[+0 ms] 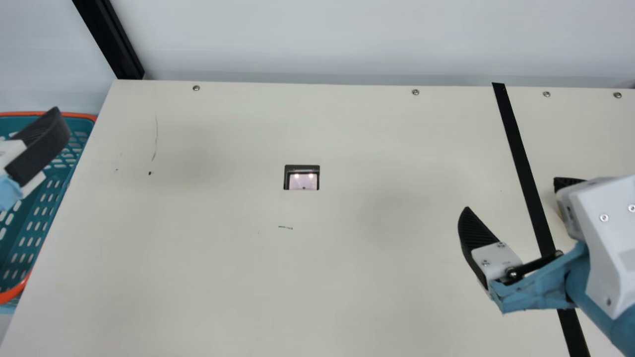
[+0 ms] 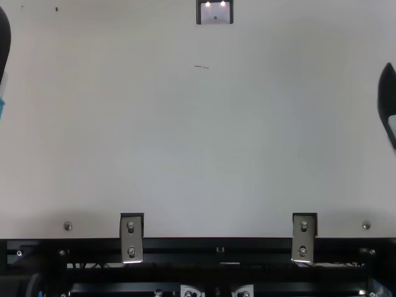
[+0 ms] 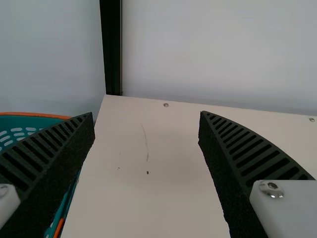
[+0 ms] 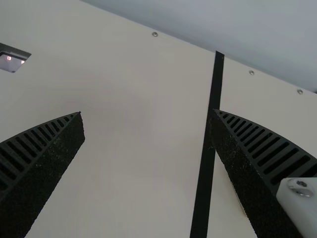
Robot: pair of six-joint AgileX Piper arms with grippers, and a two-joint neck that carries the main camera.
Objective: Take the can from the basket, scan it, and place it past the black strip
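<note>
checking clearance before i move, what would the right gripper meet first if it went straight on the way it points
Probably the bare table ahead of the right gripper, or else the wall behind it; the gripper's height and tilt are unclear.

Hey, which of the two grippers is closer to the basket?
The left gripper, at the orange-rimmed basket; the right gripper is over by the black strip.

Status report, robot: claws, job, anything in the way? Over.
Left gripper open, near basket; right gripper open, near black strip. Can: location uncertain. Pale thing partly hidden behind right gripper.
</note>
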